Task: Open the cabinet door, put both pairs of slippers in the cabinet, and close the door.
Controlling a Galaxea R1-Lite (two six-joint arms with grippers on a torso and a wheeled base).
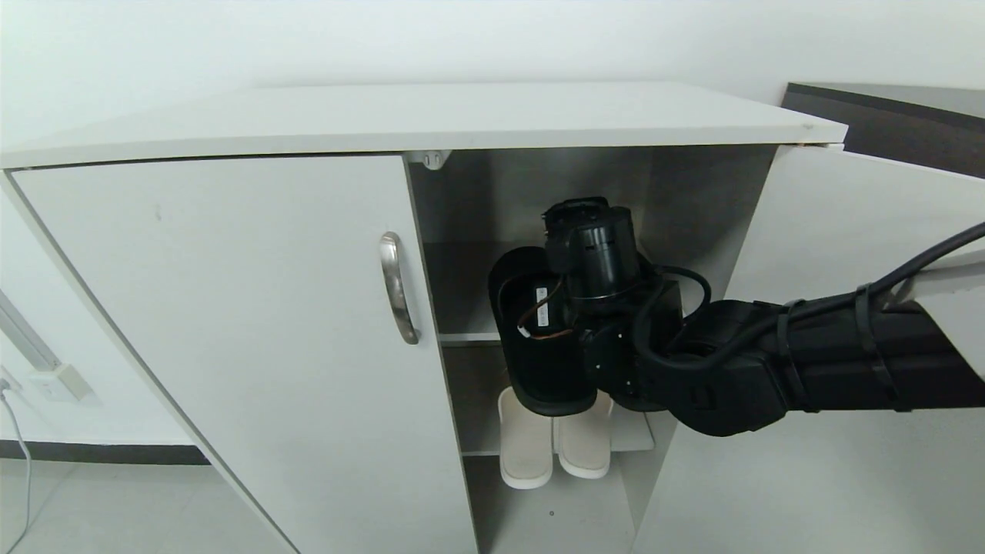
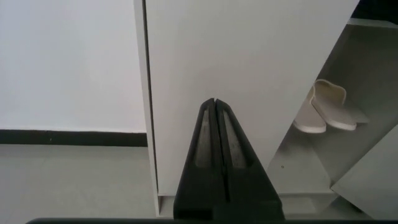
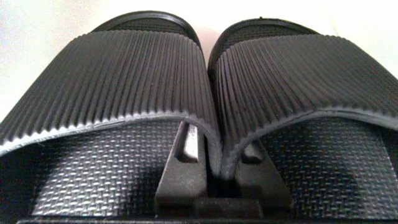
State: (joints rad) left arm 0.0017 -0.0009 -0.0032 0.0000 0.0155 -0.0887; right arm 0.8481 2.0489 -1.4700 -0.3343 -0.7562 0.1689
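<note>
1. Black slippers (image 3: 137,81): we see the pair held side by side at the open side of the cabinet (image 1: 462,115), above the white slippers (image 1: 554,442).
2. Our right gripper (image 3: 219,167) pinches their inner walls together.
3. The white slippers lie on a low shelf (image 1: 635,435) inside.
4. Our left gripper (image 2: 214,143) is pressed together, near the closed left door (image 1: 231,308).

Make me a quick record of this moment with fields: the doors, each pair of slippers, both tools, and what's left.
doors: left door closed, right door open
white slippers: side by side on a lower shelf of the cabinet
black slippers: pair clamped in the right tool, in the open half above the white pair
left tool: shut, empty, facing the left door
not yet done: releasing the black pair, closing the right door
</note>
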